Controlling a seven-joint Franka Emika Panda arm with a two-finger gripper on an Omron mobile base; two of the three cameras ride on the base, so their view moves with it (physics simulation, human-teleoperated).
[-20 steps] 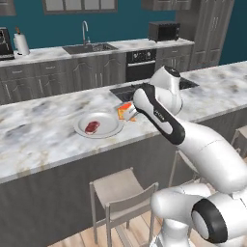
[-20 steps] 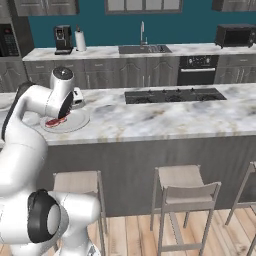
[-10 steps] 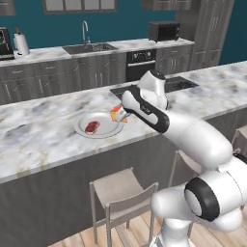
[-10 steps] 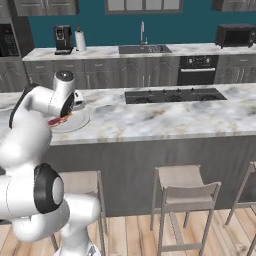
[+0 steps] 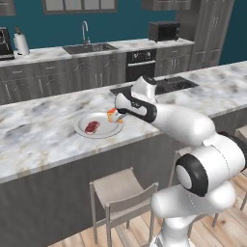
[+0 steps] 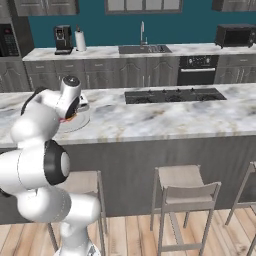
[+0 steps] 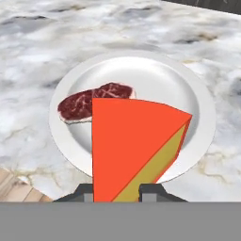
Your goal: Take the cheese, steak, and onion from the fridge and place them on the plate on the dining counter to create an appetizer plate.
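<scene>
- While the arm reaches out over the counter (image 5: 43,144), the gripper (image 5: 116,116) is clamped on the cheese (image 5: 112,115), holding it at the right edge of the plate (image 5: 103,131) in the left base view.
- In the hand view the cheese (image 7: 134,146) sits right between the two finger tips (image 7: 151,190) and sticks out ahead of them, its big red face toward the camera and a yellow side showing lower right.
- The wedge covers the near part of the plate (image 7: 188,94) in that view, so it's over the dish; whether it actually touches it can't be told.
- The steak (image 7: 82,102) already lies flat on the plate, on the left half, partly tucked behind the cheese from the hand camera's angle.
- From the left base camera the steak (image 5: 92,127) is near the plate's middle, a little apart from the cheese and the gripper.
- In the right base view the plate (image 6: 79,121) peeks out from behind the arm's wrist, with a sliver of red-orange just beside the dark joint.
- The plate rests on the marble top near the robot's edge, left of the cooktop (image 6: 172,95).
</scene>
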